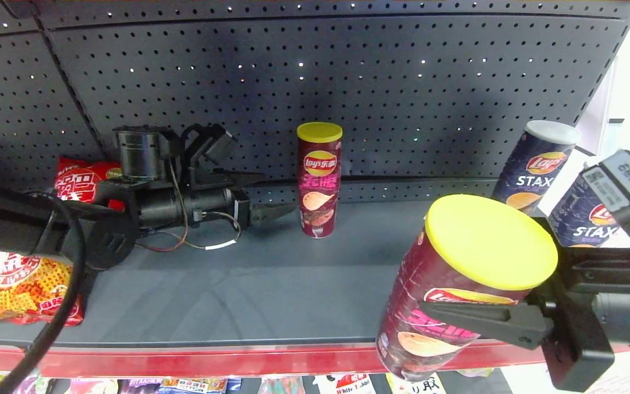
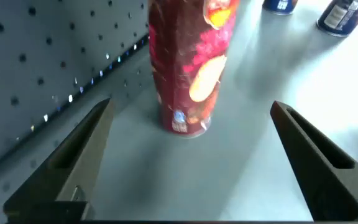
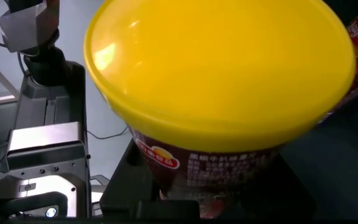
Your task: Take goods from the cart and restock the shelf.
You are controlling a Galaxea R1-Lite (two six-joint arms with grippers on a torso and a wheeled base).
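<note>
A: Status, left gripper point(image 1: 279, 191)?
B: Low over shelf point(image 1: 271, 284), fingers spread wide, nothing between them. Aimed at standing maroon can point(image 1: 319, 180), tips just short of it. Can upright, close to pegboard back point(image 1: 348, 82).
A: And right gripper point(image 1: 460, 298)?
B: Pinching held maroon can point(image 1: 490, 241) at mid-body, yellow lid tilted toward camera. Bottom end overlapping red front lip point(image 1: 211, 358), right part of shelf.
A: Room?
B: Bare deck from centre to front lip, between the two maroon cans. First blue can point(image 1: 542, 164) and second blue can point(image 1: 585, 216) at far right. Red snack bag point(image 1: 80, 183) and orange snack bag point(image 1: 25, 290) at left end, by left arm.
</note>
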